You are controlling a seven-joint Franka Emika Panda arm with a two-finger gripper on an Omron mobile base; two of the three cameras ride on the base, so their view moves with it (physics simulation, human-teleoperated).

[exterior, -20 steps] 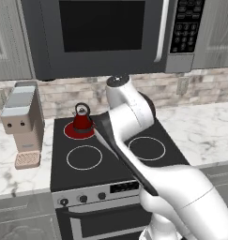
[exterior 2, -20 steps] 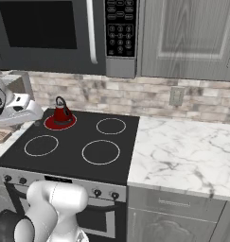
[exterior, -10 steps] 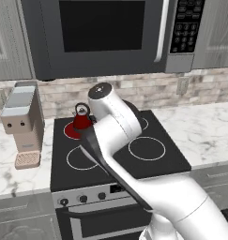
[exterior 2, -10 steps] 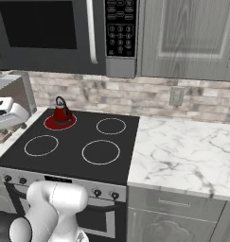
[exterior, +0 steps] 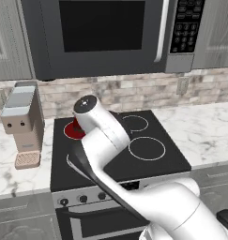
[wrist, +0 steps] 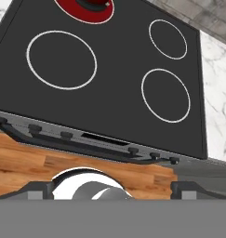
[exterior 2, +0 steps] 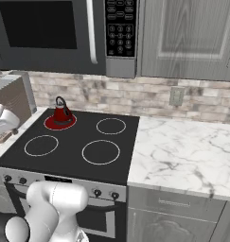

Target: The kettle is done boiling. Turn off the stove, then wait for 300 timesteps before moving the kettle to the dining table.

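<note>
Since earlier we swung left over the stove, fingers spread (knobs ahead); kettle waits on glowing burner.

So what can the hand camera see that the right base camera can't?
The hand view alone looks down past the stove's front edge to the wooden floor, with the two finger tips standing wide apart. The right base view alone shows the whole red kettle, the microwave and the cabinet. Both show the stove, its glowing red burner and the front knobs.
</note>
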